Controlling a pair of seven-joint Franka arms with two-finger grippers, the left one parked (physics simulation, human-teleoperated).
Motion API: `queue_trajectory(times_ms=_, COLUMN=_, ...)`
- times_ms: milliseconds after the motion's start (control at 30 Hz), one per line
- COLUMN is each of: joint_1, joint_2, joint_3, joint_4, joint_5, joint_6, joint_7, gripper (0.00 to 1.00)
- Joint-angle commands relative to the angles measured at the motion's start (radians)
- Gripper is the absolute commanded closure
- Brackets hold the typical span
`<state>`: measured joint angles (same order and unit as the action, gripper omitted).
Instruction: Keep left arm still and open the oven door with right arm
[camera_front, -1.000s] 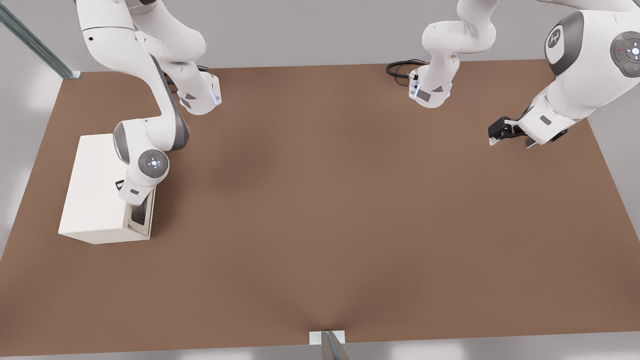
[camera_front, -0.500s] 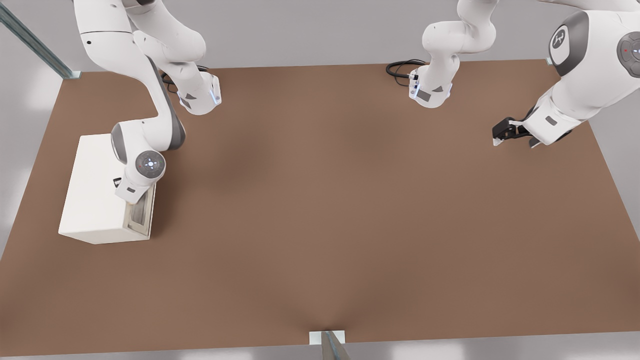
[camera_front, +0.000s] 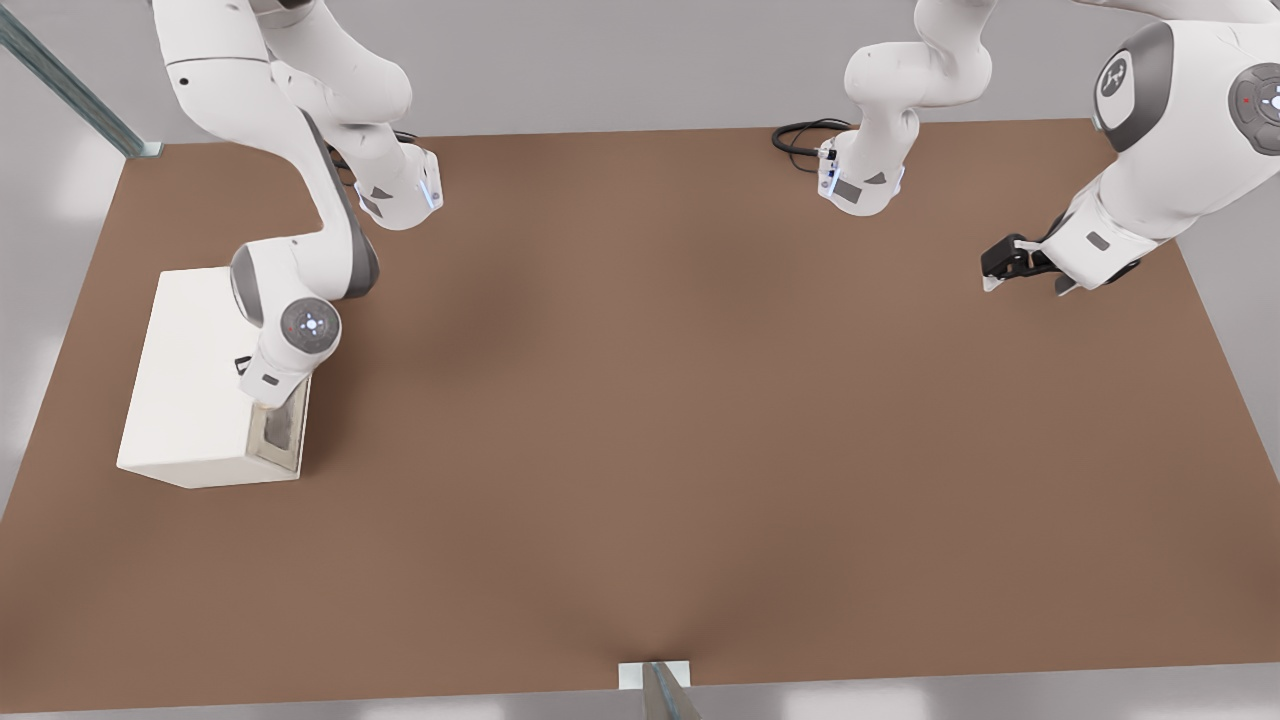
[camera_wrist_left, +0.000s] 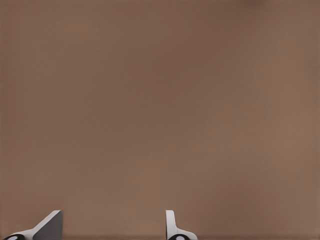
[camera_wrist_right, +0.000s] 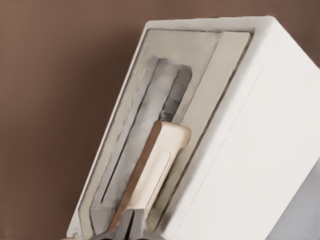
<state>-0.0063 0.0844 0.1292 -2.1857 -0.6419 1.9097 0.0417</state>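
The tool, fingers pinched together at the near end of the door handle, has barely shifted, so the oven at the bench's left stays closed.

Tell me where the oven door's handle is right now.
In the right wrist view the pale handle stands out from the oven door, with the claw at its near end; the oven sits at the front view's left.

One oven is counted on the desk, with one oven door bearing one tan bar handle. One working hand is seen at that handle's end. Two black cables are counted.
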Motion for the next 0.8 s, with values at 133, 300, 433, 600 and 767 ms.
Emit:
queue_trajectory(times_ms=133, joint_1=0.223, joint_2=0.014, joint_3=0.001, joint_4=0.093, joint_5=0.139, joint_6=-0.097, joint_7=0.195, gripper=0.79)
queue_trajectory(times_ms=300, joint_1=-0.052, joint_2=0.244, joint_3=-0.01, joint_4=0.759, joint_5=0.613, joint_6=-0.477, joint_7=-0.174, gripper=0.0)
queue_trajectory(times_ms=433, joint_1=-0.044, joint_2=0.014, joint_3=-0.008, joint_4=0.673, joint_5=0.602, joint_6=-0.572, joint_7=-0.083, gripper=0.0)
queue_trajectory(times_ms=600, joint_1=-0.046, joint_2=-0.003, joint_3=-0.008, joint_4=0.629, joint_5=0.601, joint_6=-0.544, joint_7=-0.083, gripper=0.0)
queue_trajectory(times_ms=767, joint_1=-0.049, joint_2=-0.031, joint_3=-0.008, joint_4=0.586, joint_5=0.601, joint_6=-0.512, joint_7=-0.083, gripper=0.0)
